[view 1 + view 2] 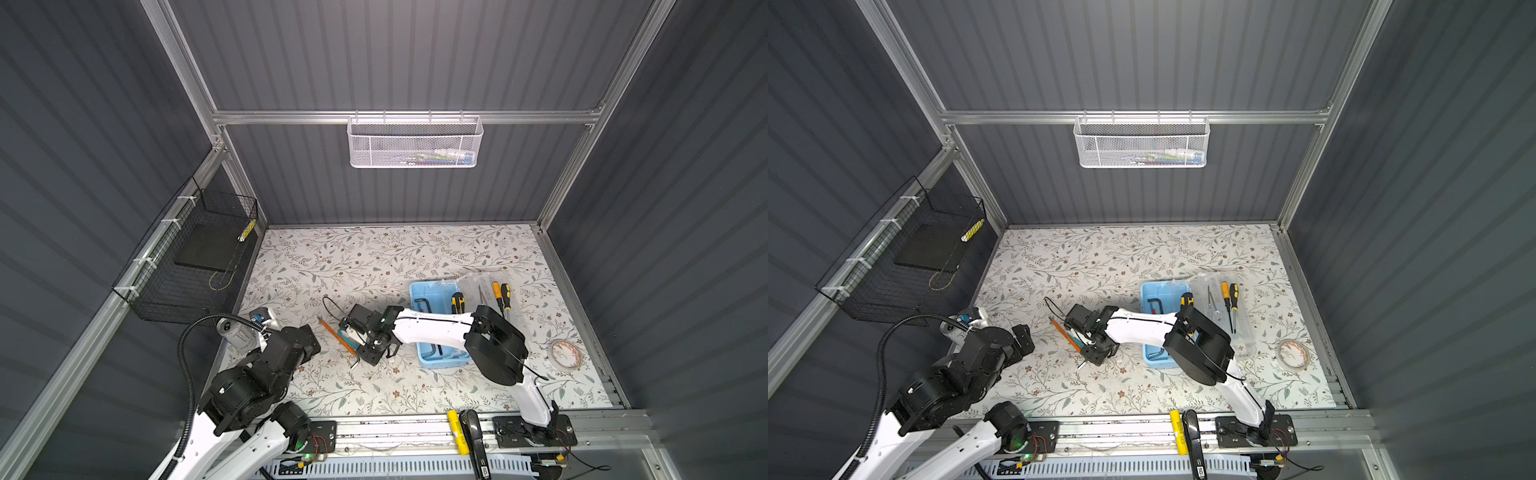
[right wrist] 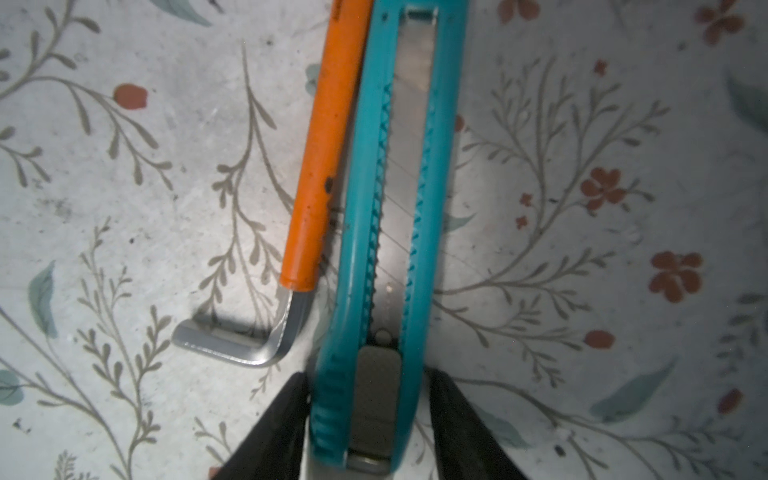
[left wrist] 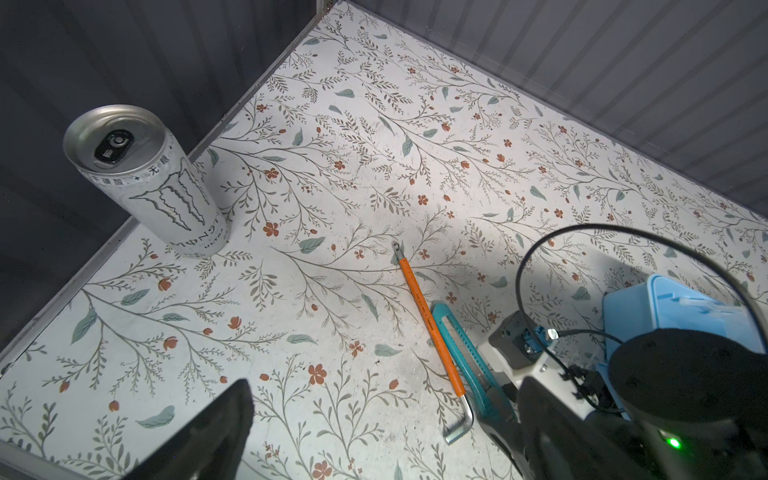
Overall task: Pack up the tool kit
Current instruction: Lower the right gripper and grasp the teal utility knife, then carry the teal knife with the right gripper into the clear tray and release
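Tool kit (image 1: 415,299) lying open, near right tool (image 2: 368,386), tool astride teal knife (image 2: 361,187), grip unclear

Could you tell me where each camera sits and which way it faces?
Top views: overhead, robot's side, looking down on the table; left arm and right arm show.
Left wrist: on the left arm, facing the can; both fingers show.
Right wrist: straight down on the utility knife; fingers flank it.
Shared: both wrist views show the hex key.
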You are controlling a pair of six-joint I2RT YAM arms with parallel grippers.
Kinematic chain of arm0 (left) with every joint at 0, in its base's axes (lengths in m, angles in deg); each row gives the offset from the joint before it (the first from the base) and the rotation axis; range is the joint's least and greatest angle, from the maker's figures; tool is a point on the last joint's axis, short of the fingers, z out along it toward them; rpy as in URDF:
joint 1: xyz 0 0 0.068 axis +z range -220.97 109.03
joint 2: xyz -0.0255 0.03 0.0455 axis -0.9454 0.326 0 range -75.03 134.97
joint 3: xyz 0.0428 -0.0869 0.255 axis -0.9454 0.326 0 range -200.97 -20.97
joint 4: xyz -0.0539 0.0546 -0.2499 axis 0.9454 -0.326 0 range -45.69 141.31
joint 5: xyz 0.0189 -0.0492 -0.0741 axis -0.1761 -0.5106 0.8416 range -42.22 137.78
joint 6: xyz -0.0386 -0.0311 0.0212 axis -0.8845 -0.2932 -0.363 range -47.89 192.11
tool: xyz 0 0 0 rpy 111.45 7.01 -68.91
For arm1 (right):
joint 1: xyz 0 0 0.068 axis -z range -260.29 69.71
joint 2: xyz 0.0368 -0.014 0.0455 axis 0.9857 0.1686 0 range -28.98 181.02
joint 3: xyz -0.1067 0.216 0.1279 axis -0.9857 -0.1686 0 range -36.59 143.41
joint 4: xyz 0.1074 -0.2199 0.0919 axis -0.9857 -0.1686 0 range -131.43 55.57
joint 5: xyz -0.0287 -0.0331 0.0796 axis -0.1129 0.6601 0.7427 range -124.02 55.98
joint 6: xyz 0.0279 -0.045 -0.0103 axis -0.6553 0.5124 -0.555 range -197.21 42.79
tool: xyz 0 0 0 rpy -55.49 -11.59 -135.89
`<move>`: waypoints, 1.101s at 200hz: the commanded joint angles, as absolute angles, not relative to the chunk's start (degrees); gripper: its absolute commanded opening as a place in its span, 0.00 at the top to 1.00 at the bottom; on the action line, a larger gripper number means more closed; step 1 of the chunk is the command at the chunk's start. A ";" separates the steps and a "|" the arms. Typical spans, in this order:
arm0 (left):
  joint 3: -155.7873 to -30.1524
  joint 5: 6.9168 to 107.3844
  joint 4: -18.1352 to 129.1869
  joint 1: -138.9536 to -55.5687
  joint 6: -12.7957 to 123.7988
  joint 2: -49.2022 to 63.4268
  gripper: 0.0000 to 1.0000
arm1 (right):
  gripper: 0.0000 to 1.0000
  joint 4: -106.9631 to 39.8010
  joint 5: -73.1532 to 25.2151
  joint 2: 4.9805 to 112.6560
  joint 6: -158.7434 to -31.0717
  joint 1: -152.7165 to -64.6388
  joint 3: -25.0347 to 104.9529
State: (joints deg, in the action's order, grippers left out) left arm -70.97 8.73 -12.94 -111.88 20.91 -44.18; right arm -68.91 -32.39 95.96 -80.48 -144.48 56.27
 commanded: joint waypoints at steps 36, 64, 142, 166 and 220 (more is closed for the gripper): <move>-71.33 7.61 -12.77 -111.80 22.09 -45.15 0.00 | 0.66 -71.83 -34.21 96.75 -82.53 -144.64 56.13; -71.23 7.53 -12.63 -111.83 22.25 -44.85 0.01 | 0.71 -70.49 -35.67 93.83 -84.90 -144.63 54.99; -70.25 8.03 -11.31 -111.84 23.11 -42.21 0.00 | 0.88 -68.82 -44.43 82.06 -93.84 -144.03 50.25; -69.98 8.32 -10.84 -111.84 23.49 -41.64 0.01 | 0.90 -68.89 -47.94 76.04 -98.20 -142.59 46.57; -69.22 8.58 -9.75 -111.82 23.99 -41.46 0.00 | 0.90 -69.51 -51.60 59.72 -105.53 -137.02 34.92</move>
